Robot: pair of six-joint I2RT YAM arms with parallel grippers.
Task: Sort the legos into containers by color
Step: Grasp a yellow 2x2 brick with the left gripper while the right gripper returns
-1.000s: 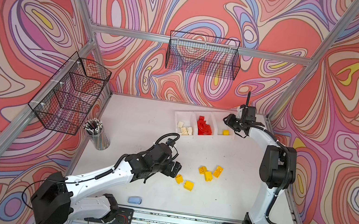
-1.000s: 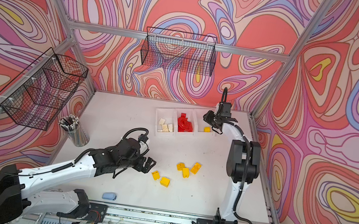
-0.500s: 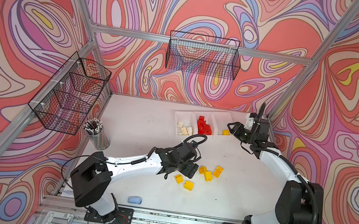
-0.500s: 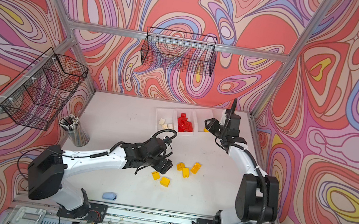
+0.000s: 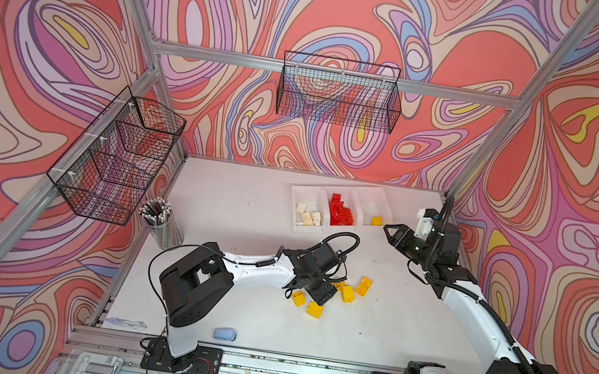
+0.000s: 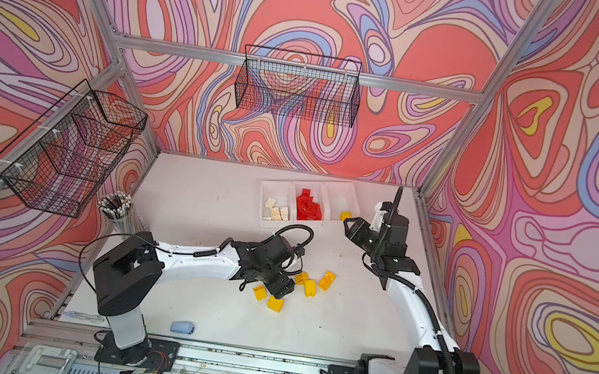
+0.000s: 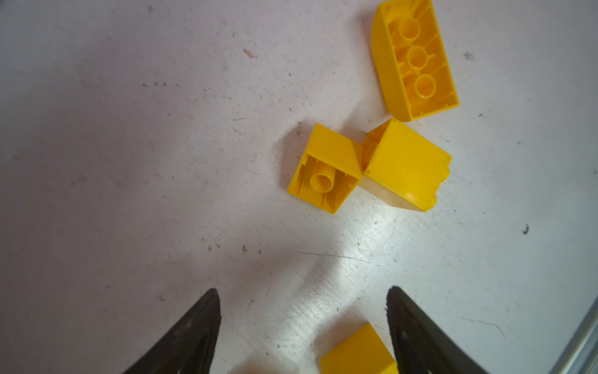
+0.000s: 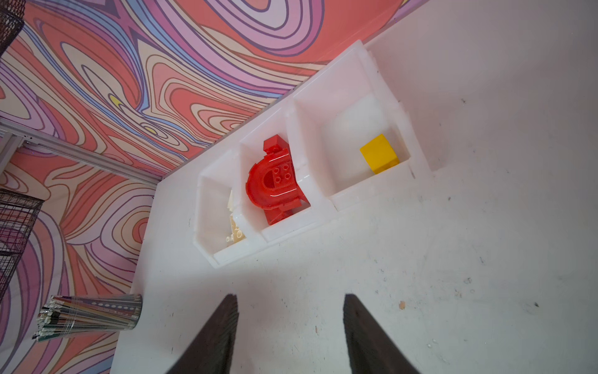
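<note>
No text, label, brand name, number or sign can be read in any view. Printed markings, if there are any, are too small or too blurred to make out.

In the left wrist view, one yellow brick (image 7: 357,351) lies between the fingers (image 7: 194,333) of the left gripper (image 7: 302,289). The picture edge cuts it, so contact cannot be told. In the right wrist view, a wall of the containers (image 8: 291,233) mostly hides the cream bricks (image 8: 235,231).
</note>
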